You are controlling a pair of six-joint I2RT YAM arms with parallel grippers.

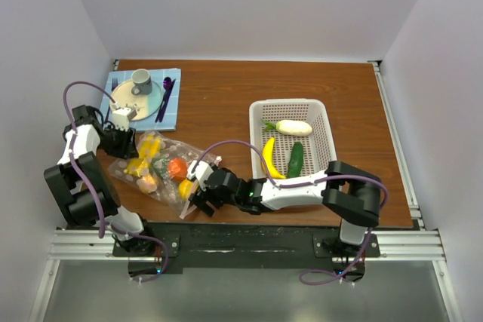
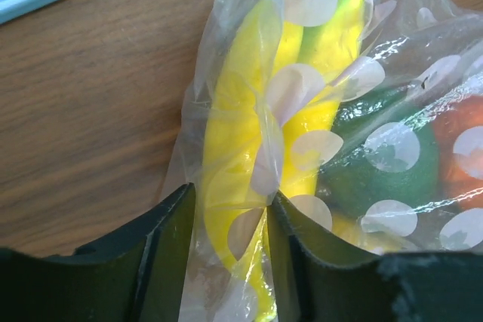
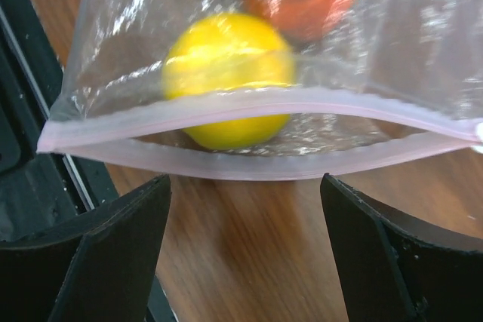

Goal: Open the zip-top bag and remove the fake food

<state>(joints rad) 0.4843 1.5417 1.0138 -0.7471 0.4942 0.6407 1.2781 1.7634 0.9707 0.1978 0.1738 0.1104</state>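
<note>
Top external: right gripper (image 1: pixel 195 188) seemingly low

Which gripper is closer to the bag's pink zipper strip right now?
Right. The right gripper sits open just in front of the zipper strip, not touching it. The left gripper is closing on the zip-top bag at its opposite end, away from the strip.

No legible text, label, brand, number or sign in any view; zip-top bag (image 2: pixel 392 145) carries only blank pale dots.
</note>
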